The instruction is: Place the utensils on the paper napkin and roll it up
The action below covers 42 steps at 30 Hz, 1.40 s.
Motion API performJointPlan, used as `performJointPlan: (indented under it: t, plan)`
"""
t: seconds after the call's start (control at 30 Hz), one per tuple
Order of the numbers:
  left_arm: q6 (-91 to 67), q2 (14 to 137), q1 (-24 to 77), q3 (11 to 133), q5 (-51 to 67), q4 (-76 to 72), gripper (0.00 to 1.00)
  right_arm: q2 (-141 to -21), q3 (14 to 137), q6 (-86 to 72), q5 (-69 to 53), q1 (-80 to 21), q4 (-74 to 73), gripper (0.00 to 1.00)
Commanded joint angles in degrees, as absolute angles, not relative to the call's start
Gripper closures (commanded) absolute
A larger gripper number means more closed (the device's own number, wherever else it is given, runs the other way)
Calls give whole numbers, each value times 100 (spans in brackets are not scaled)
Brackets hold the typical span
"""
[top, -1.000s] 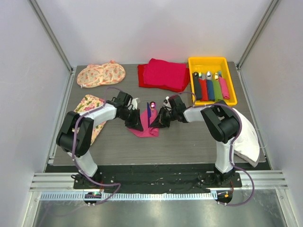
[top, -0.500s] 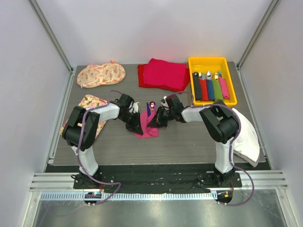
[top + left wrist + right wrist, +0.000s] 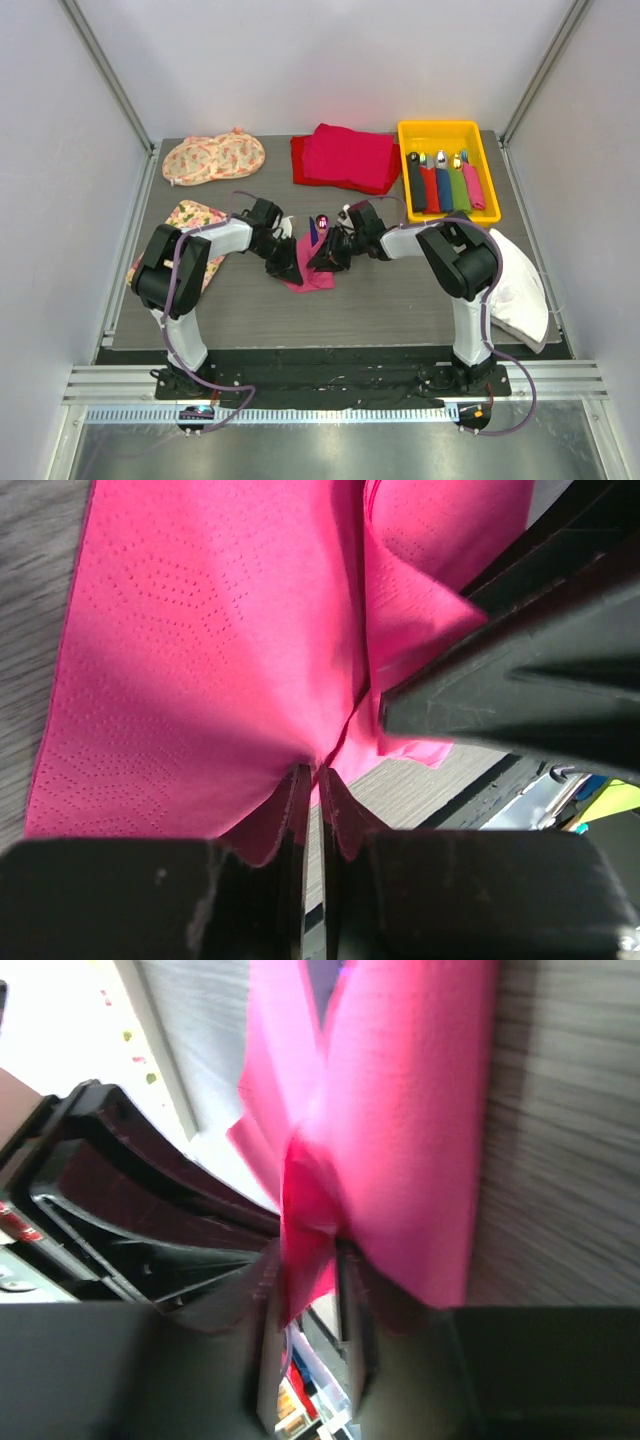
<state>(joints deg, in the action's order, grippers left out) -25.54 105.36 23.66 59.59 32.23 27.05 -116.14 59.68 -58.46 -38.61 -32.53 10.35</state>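
Note:
The pink paper napkin [image 3: 312, 272] lies mid-table, both side edges lifted and folded inward. A utensil's dark blue handle [image 3: 314, 233] and shiny head [image 3: 322, 221] stick out at its far end; the rest is hidden in the fold. My left gripper [image 3: 291, 263] is shut on the napkin's left edge, and the left wrist view shows the paper [image 3: 210, 650] pinched at the fingertips [image 3: 298, 785]. My right gripper [image 3: 326, 256] is opening at the right edge, and the right wrist view shows a fold of the napkin [image 3: 400, 1110] between its fingers [image 3: 265, 1300]. The two grippers nearly touch.
A yellow tray [image 3: 437, 130] with several utensils wrapped in coloured napkins stands at the back right. A pile of red-magenta cloth [image 3: 345, 157] lies at the back centre. Floral mats lie at the back left [image 3: 212, 157] and left [image 3: 187, 222]. A white cloth [image 3: 520, 285] lies at the right edge.
My right gripper has barely moved and has begun to open. The left gripper has shifted slightly. The napkin now looks narrower.

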Motion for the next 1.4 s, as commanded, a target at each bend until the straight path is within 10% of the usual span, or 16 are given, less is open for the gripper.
performJointPlan:
  t: [0.0,0.4,1.13,1.37]
  plan:
    - [-2794,10108,2189,5792,3436,2294,85,-11716,5977,-5924,-3683,-3296,1248,58]
    - [-3576,9378,2013,5423,3823,1495,78,-11681,5889,-6073,-3674,-3287,1380,42]
    - [-3586,10643,1907,5810,2883,1854,93,-10855,6099,-5450,-3375,-3270,688,54]
    - [-3595,10679,1907,5818,2892,1872,95,-10573,6801,-4308,-3191,-3217,-702,77]
